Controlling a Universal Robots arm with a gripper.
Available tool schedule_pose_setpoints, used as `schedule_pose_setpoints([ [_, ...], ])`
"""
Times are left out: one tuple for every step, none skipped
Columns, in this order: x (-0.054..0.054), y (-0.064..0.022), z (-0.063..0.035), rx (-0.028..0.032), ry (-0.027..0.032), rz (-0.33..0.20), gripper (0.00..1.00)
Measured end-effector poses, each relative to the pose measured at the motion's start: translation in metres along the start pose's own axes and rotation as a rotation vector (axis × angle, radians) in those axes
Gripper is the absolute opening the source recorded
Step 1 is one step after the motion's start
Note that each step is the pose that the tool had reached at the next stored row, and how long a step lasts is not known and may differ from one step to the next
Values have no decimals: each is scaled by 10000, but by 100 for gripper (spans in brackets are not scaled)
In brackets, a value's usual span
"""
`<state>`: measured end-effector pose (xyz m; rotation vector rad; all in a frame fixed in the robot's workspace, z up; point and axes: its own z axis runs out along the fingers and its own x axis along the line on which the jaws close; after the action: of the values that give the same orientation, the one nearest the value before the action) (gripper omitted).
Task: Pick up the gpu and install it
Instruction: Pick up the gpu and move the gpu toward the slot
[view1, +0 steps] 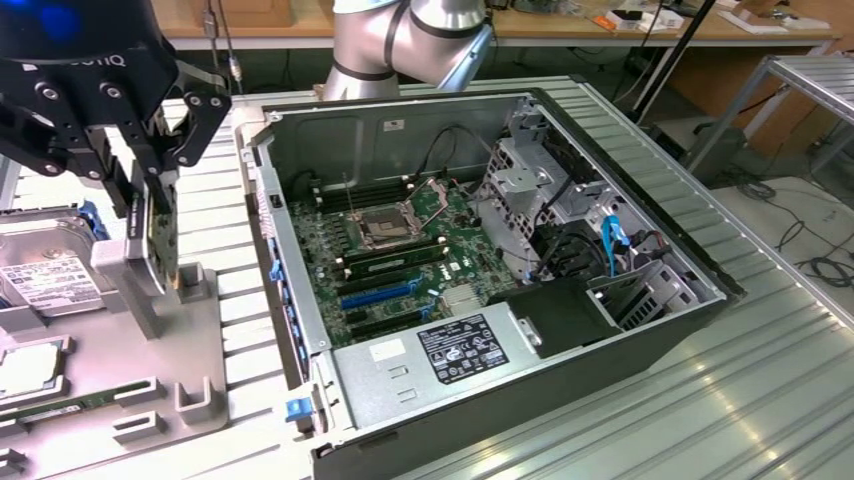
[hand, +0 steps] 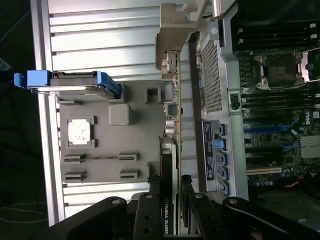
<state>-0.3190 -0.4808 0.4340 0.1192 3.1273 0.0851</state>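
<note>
Gripping the gpu (hand: 172, 125) edge-on, our tool (hand: 172, 200) is partly closed on the card and holds it upright over the grey holder tray (view1: 200, 330); we cannot tell whether it is clear of its slot. We judge that so narrow a pinch could let it twist or slip, and its silver bracket (hand: 172, 40), at the end farthest from the tool, could snag the tray. Beside the tool stands the open computer case (view1: 627, 330) on the desk (view1: 747, 380), its near wall (view1: 283, 290) and power supply (view1: 441, 350) crowding the blue slots (view1: 387, 293), while a hard drive (hand: 70, 82) and processor chip (hand: 80, 132) lie below.
</note>
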Motion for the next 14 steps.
schedule_pose_setpoints([
  [-6, 0, 0, -1, 0, 0, 27],
  [-18, 1, 0, 0, 0, 0, 27],
  [-29, 2, 1, 0, 0, 0, 27],
  [-44, 3, 1, 0, 0, 0, 27],
  [-57, 4, 1, 0, 0, -1, 27],
  [-69, 5, 1, 0, 0, 0, 27],
  [-86, 7, 1, 1, 0, 0, 27],
  [-92, 7, 1, 0, 0, 0, 27],
  [-110, 8, 1, 0, 0, -1, 27],
  [-117, 9, 1, 1, 0, 0, 27],
  [-123, 9, 1, 0, 0, 0, 27],
  [-135, 10, 2, 1, 0, 0, 27],
  [-140, 11, 2, 0, -1, 0, 27],
  [-147, 11, 2, 0, -1, 0, 27],
])
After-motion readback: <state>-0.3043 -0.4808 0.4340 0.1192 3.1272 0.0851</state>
